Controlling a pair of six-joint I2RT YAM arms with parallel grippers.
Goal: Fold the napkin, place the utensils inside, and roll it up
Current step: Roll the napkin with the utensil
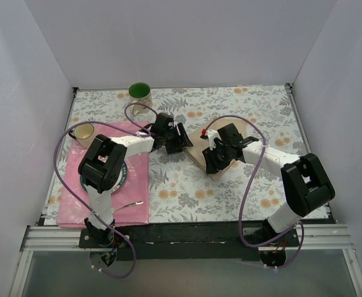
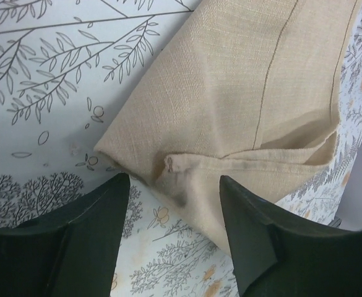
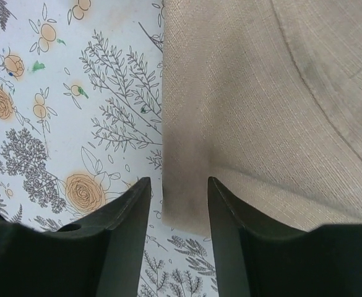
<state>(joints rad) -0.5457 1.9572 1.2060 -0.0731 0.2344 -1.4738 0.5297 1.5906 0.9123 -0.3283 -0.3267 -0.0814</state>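
The tan napkin (image 1: 197, 143) lies partly folded on the floral tablecloth at mid table. My left gripper (image 1: 181, 140) is open at its left corner. In the left wrist view the napkin (image 2: 242, 93) shows layered edges, and a corner sits between the open jaws of the left gripper (image 2: 174, 179). My right gripper (image 1: 215, 162) is open at the napkin's near corner. In the right wrist view the right gripper (image 3: 178, 180) straddles that corner of the napkin (image 3: 261, 105) without closing on it. One slim silver utensil (image 1: 131, 203) lies on the pink placemat (image 1: 137, 185) at the near left.
A plate (image 1: 122, 179) sits on the placemat, mostly under my left arm. A beige mug (image 1: 83, 132) stands at the placemat's far corner. A white mug with a green inside (image 1: 140, 93) stands at the back. White walls enclose three sides.
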